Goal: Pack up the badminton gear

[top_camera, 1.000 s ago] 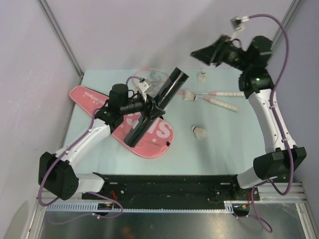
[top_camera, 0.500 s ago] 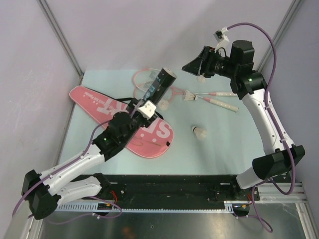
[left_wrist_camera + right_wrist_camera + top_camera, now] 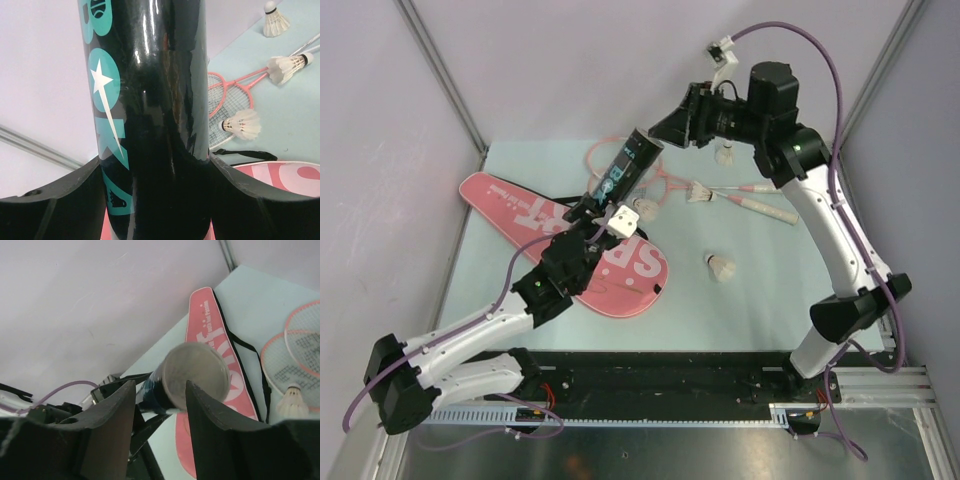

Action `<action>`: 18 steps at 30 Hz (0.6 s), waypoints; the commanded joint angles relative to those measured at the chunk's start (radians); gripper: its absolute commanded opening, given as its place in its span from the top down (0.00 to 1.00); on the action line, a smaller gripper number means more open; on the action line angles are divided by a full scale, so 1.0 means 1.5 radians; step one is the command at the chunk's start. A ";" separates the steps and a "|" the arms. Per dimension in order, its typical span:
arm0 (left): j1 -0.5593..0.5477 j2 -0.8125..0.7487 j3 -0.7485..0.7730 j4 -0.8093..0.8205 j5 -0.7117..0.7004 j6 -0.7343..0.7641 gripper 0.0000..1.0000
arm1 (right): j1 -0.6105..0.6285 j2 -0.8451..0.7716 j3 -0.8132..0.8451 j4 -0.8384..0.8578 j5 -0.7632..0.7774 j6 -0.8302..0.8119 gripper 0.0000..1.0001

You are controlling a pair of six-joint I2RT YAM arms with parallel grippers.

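My left gripper is shut on the dark tube with teal lettering and holds it raised and tilted up to the right; it fills the left wrist view. My right gripper is open, just off the tube's top end, whose round end faces my fingers. The pink bag lies flat below. Two pink rackets lie at the back, white handles to the right. Shuttlecocks lie at the middle, on the shafts and at the back.
Another shuttlecock lies by the racket heads, also in the left wrist view. The bag's black strap trails beside it. Purple walls stand close on the left, back and right. The black arm base rail runs along the near edge.
My left arm has lifted the tube a little higher and turned it. My right gripper has swung left and come close to the tube's top end.
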 commanded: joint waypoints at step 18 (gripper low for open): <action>-0.017 0.012 0.003 0.063 -0.029 0.043 0.85 | 0.036 0.064 0.048 -0.052 -0.061 -0.079 1.00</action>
